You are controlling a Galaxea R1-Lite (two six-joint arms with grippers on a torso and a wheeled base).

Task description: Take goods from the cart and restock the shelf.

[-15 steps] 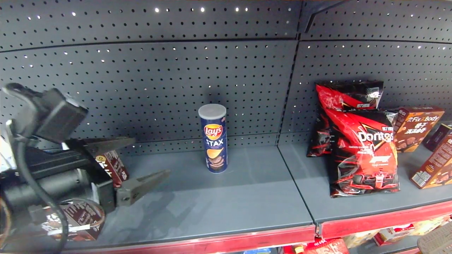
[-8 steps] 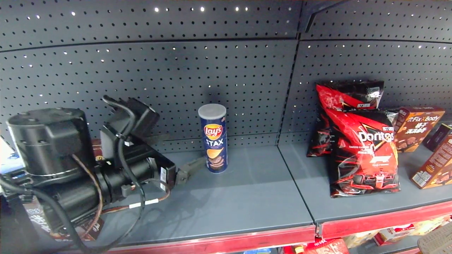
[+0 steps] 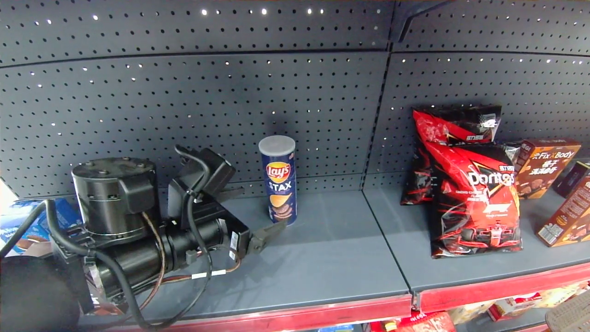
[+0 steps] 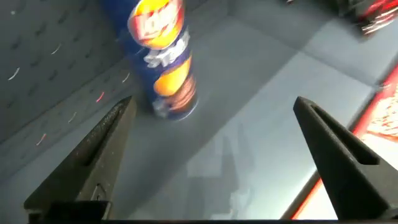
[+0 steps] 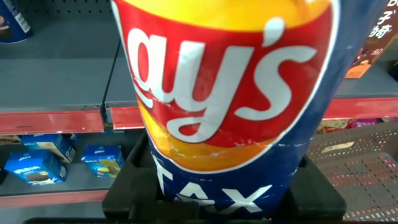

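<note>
A blue chip can point(image 3: 278, 180) with a grey lid stands upright on the grey shelf point(image 3: 332, 258), near the back wall. My left gripper point(image 3: 262, 206) lies low over the shelf just left of the can, open, with one fingertip close to the can's base. In the left wrist view the can point(image 4: 165, 62) stands a little ahead of the spread fingers point(image 4: 93, 155), in line with the gap between them, nearer the left-hand one. In the right wrist view a second blue chip can point(image 5: 224, 106) sits close up in my right gripper point(image 5: 224, 193), held in front of the shelving.
Red chip bags point(image 3: 474, 198) and brown boxes point(image 3: 546, 166) stand on the shelf's right half. Blue packs point(image 3: 18, 226) lie at the far left. A red strip point(image 3: 276, 318) lines the shelf's front. The cart's mesh point(image 5: 360, 162) and lower-shelf blue boxes point(image 5: 37, 168) show behind the held can.
My left arm has moved right along the shelf, from beside a brown box at the far left up to the standing can. Its fingers have stayed open.
</note>
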